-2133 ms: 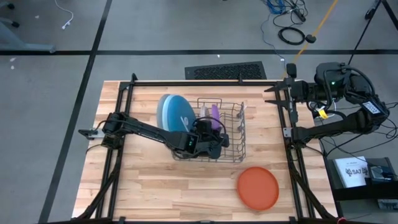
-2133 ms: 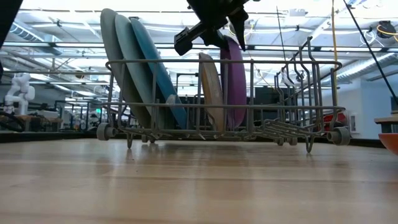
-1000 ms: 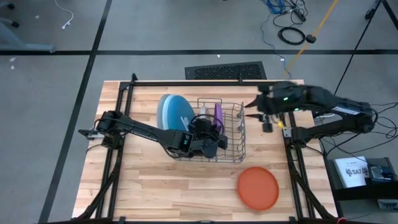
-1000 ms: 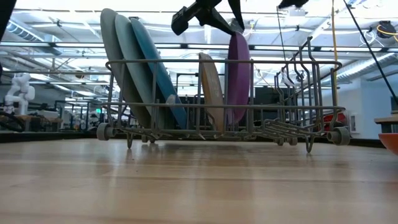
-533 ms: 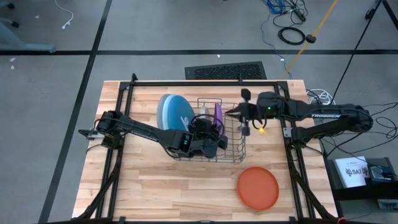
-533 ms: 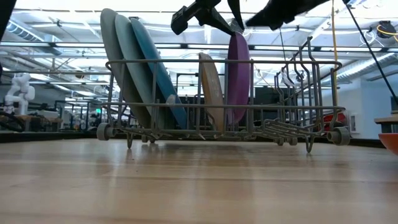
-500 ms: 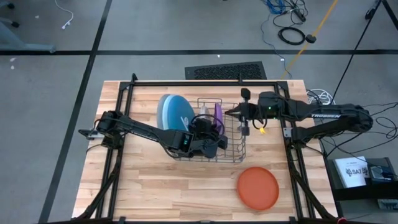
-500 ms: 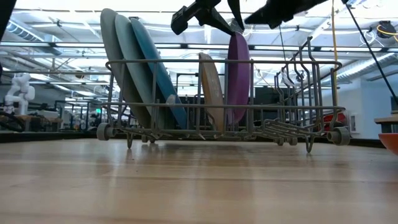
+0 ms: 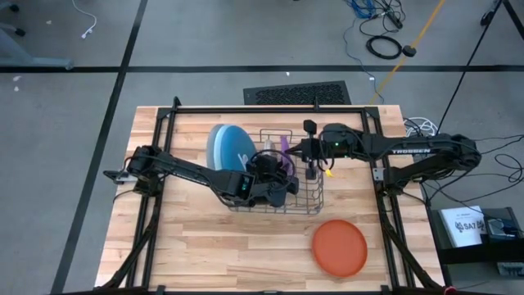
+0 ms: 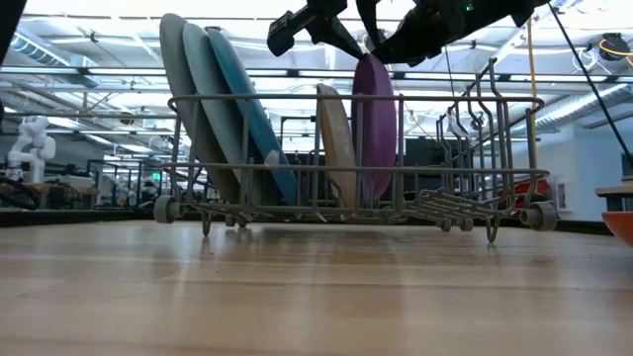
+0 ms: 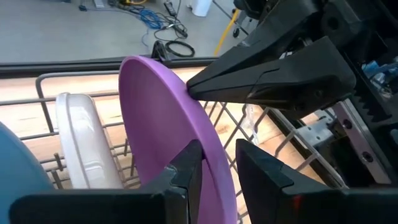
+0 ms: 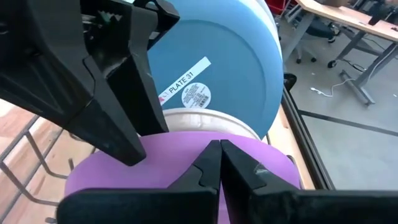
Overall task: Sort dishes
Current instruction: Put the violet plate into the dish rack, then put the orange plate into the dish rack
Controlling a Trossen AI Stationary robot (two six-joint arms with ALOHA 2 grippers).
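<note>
From above, you see both arms meeting over the dish rack point(image 9: 282, 176): the left gripper point(image 9: 280, 168) and the right gripper point(image 9: 293, 150) converge on the purple plate point(image 9: 283, 147), while the orange-red plate point(image 9: 339, 247) lies alone on the table point(image 9: 188, 238). This view hides who actually has a grip.

The low view shows the purple plate point(image 10: 374, 129) upright in its slot beside the beige plate point(image 10: 335, 143), both grippers crowding its top edge.

The left wrist view settles it: your left fingers point(image 11: 186, 168) straddle the purple rim point(image 11: 168, 124) part-open, and the right gripper point(image 11: 196, 87) only touches the outside of the same rim.

In the right wrist view, your right fingers point(image 12: 208, 162) are shut, touching the purple plate point(image 12: 180, 171), the blue plate point(image 12: 205, 74) behind.

If both arms push differently, I judge that the plate could twist, slip, or drag the rack.
</note>
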